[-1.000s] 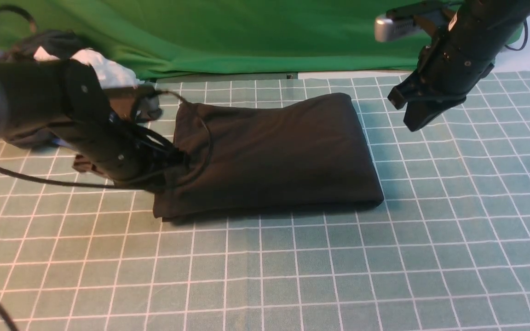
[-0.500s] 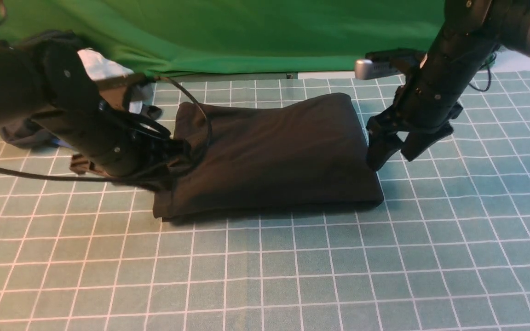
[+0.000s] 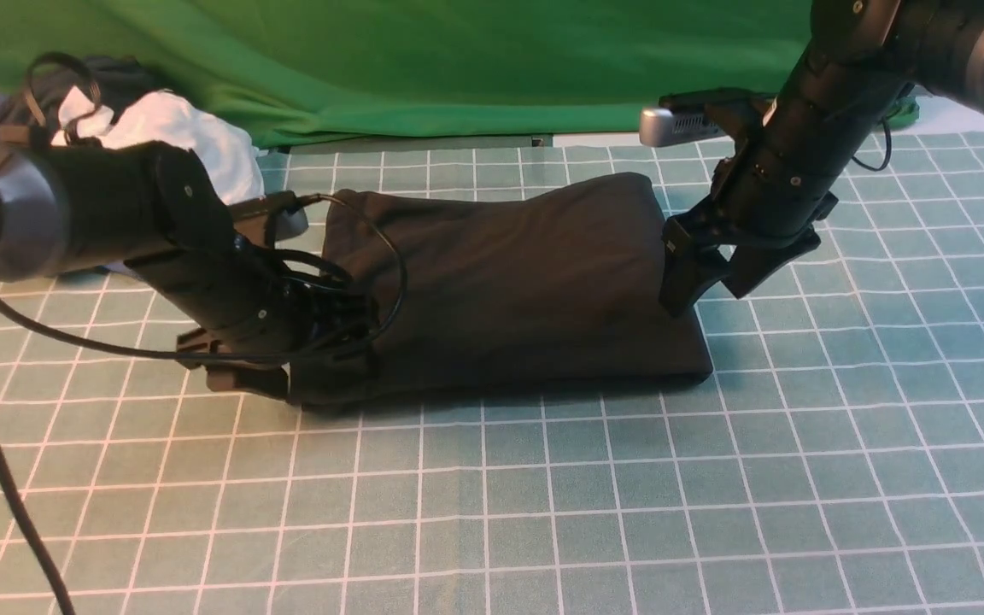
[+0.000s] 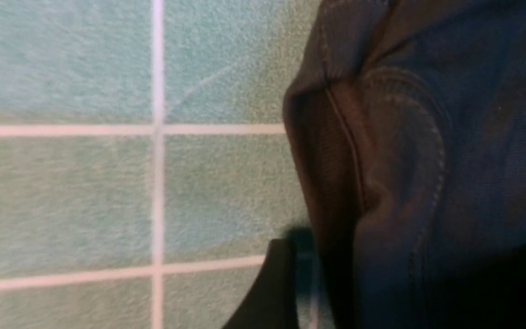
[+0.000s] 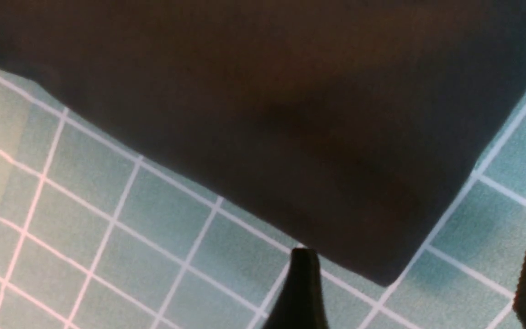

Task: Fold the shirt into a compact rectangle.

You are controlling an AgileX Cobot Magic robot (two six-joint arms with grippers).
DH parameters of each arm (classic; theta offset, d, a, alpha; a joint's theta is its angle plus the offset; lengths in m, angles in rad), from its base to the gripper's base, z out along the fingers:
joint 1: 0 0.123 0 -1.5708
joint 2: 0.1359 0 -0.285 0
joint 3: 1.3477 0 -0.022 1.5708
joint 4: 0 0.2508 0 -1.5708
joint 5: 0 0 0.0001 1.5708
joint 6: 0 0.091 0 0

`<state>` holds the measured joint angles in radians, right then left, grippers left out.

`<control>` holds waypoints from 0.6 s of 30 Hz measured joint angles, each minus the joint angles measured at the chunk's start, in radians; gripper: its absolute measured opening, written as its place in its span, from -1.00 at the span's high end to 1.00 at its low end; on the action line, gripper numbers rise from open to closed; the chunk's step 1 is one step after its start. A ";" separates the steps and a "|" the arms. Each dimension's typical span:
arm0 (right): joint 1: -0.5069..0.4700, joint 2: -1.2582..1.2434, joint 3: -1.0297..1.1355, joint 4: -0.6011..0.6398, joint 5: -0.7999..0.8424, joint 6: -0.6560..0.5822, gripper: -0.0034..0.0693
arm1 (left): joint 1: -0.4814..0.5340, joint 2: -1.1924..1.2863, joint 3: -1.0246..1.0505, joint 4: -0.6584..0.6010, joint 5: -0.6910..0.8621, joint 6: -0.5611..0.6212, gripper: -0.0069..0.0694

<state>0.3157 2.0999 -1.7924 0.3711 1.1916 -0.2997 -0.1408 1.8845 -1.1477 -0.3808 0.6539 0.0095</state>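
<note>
Lay folded into a thick dark rectangle, the shirt (image 3: 509, 282), on the green gridded mat (image 3: 492, 495), toward the mat's far edge and roughly midway between its left and right edges; no chest print showing. Sat low at the shirt's near-left corner, the left gripper (image 3: 291, 376), jaws spread wide, one finger (image 4: 276, 288) resting on the mat just beside the stitched hem, nothing pinched. Stood at the shirt's right edge, the right gripper (image 3: 718, 278), jaws likewise spread wide and empty, one fingertip (image 5: 304, 274) near the cloth corner, touching or not impossible to tell. Heaped beyond the mat's far-left corner, a white garment (image 3: 176, 141) and something darker, well apart from the fold.

Judged close to done, with perhaps only squaring up left. Risks from here: snagging the hem on the left finger while lifting away, and so dragging the top layer open; nudging the right edge askew if the right arm swung inward; catching the loose black cable (image 3: 372, 248) draped over the shirt's left end and pulling the bundle along the mat.
</note>
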 joint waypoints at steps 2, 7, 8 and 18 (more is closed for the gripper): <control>0.002 0.000 0.000 -0.001 -0.010 0.000 -0.67 | 0.000 0.005 0.000 -0.026 0.002 0.020 -0.95; 0.003 0.000 0.000 -0.003 -0.034 0.001 -0.71 | 0.000 0.018 -0.004 -0.048 0.019 0.027 -0.38; 0.003 0.000 0.000 -0.003 -0.034 0.001 -0.71 | 0.000 0.021 -0.004 -0.048 0.025 0.027 -0.17; 0.003 0.070 0.000 0.004 0.018 0.001 -0.71 | -0.001 -0.044 -0.004 0.024 0.065 0.020 0.70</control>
<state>0.3187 2.1698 -1.7924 0.3746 1.2094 -0.2984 -0.1419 1.8403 -1.1518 -0.3570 0.7193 0.0298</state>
